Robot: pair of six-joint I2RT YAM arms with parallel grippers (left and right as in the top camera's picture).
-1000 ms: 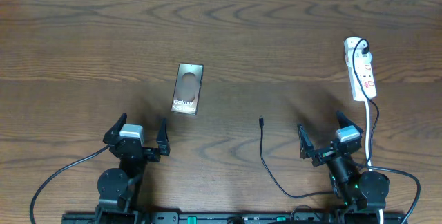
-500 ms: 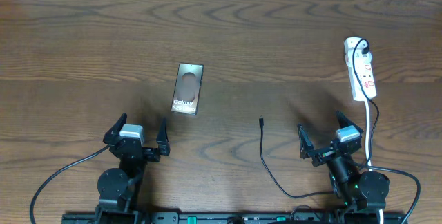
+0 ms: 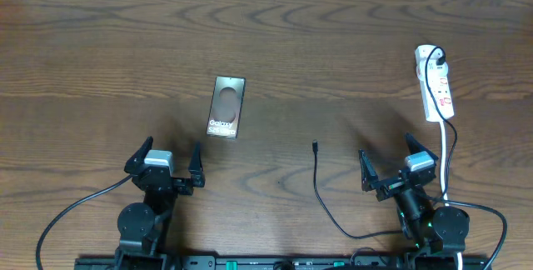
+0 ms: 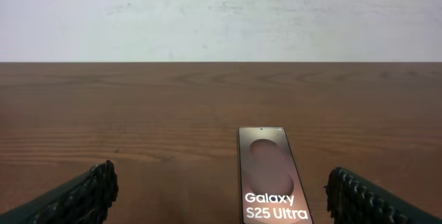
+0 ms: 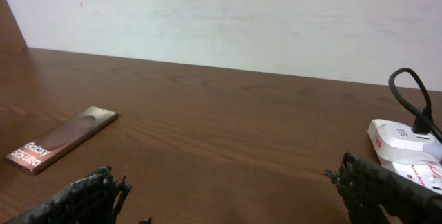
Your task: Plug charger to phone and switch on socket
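Your left arm sits at the near left of the worktop. Its jaws are spread wide apart and hold nothing. Your right arm sits at the near right, jaws also wide apart and holding nothing. Neither set of jaws touches any of the task's things.

The phone lies flat, screen up, left of centre. It is just beyond your left jaws and a little to their right, long axis roughly near-to-far with a slight tilt. In your left wrist view it sits between the two fingertips, right of centre, with the "Galaxy S25 Ultra" text at its near end. Your right wrist view shows it off to the left.

The charger is a thin black cable. Its plug tip lies loose on the worktop between the two arms, closer to the right one, pointing far. From the tip the cable runs straight toward the near edge, then curves right toward your right arm's base. The tip is well apart from the phone, not plugged in.

The socket is a white power strip at the far right, beyond your right arm, long axis near-to-far. A black plug sits in its far end. A white cord leaves its near end and runs near, passing right of your right arm. I cannot tell the switch position.
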